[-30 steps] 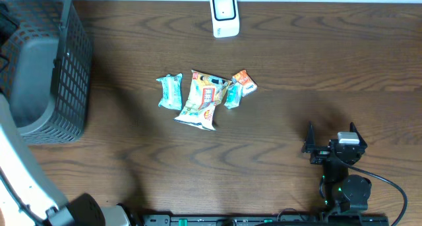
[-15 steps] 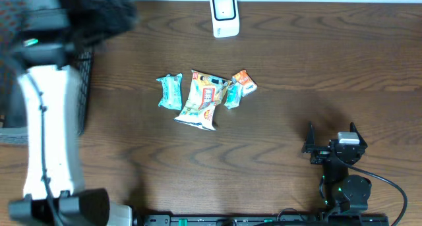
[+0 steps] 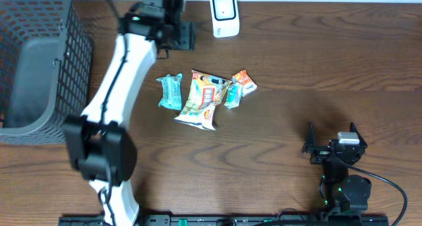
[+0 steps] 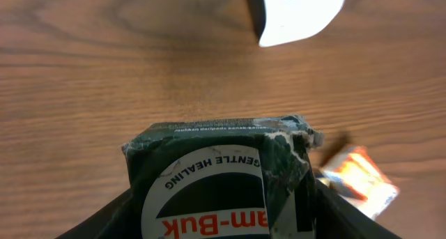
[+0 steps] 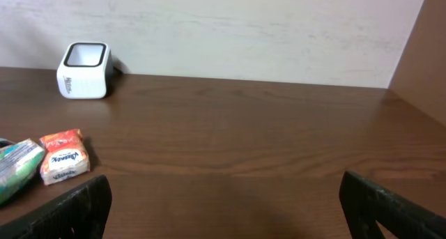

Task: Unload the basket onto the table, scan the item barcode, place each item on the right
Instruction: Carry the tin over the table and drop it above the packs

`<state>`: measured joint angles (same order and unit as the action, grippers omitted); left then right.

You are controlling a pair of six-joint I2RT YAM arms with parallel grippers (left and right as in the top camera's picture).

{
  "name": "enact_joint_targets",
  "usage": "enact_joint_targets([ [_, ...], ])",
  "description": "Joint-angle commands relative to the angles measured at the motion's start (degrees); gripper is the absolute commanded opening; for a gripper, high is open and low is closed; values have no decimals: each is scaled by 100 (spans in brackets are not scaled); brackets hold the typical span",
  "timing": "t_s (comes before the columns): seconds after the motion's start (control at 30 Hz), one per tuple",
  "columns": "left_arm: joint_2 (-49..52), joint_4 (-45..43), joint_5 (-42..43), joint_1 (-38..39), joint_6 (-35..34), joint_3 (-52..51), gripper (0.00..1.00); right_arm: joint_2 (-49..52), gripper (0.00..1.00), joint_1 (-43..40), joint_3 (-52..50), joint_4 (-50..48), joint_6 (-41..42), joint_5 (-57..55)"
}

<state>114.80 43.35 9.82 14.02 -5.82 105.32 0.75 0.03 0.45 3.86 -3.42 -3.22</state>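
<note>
Left gripper (image 4: pixel 221 195) is clamped on a dark green box (image 4: pixel 209 145), fingers (image 4: pixel 104 221) on both sides; the label reads "GENTLE HEALING", with "am-Buk" also readable. The box is held over the far edge of the table (image 3: pixel 330 55), just left of the white scanner (image 3: pixel 224 15) and apart from it; from the pictures I can't tell which face carries the barcode. The left arm reaches across from the near left corner. The grey wire basket (image 3: pixel 66 68) sits at the far left corner; its inside shows only a grey floor. A loose pile lies mid-table, toward the far edge: a teal packet (image 3: pixel 170 91) on the left; a colourful snack bag (image 3: pixel 200 99) just beside it; a second teal packet (image 3: pixel 231 95) against the bag's right side; an orange packet (image 3: pixel 244 82) touching that one. The orange packet also shows in the left wrist view, below and right of the box. Right gripper (image 3: pixel 331 135) is by the near edge toward the right corner, jaws wide apart with nothing between them, well apart from the pile.
</note>
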Motion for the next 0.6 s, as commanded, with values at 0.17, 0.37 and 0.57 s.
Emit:
enact_joint_targets([
  [0.17, 1102, -498, -345, 31, 369, -35, 61, -11, 99, 39, -13, 15, 15, -26],
  [0.37, 1392, -649, -345, 37, 367, -35, 62, -11, 99, 39, -13, 17, 15, -26],
  [0.57, 1423, -640, -341, 44, 365, -37, 74, -11, 99, 39, -13, 15, 15, -26],
])
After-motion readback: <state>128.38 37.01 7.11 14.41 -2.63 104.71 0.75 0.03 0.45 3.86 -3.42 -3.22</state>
